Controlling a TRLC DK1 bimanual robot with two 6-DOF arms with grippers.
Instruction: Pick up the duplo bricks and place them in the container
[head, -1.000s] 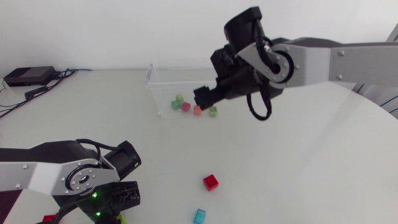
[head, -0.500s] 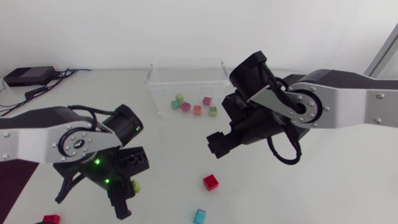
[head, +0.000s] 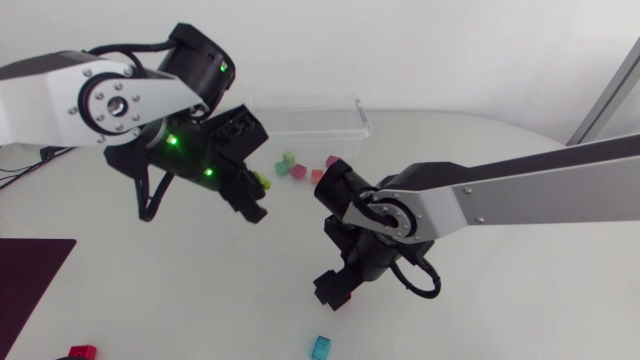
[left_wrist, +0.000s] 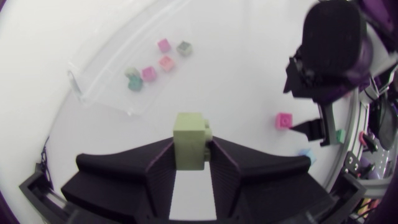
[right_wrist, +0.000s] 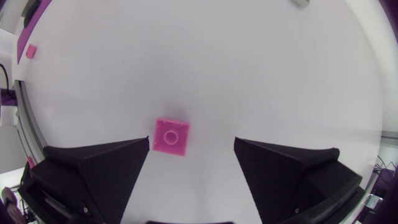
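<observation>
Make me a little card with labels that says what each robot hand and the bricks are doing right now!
Left hand: shut on a green brick, held up above the table
Right hand: open, low over a pink brick lying between its fingers, not gripped
Container: clear, with several small bricks inside
Lying loose: blue brick, red brick
</observation>
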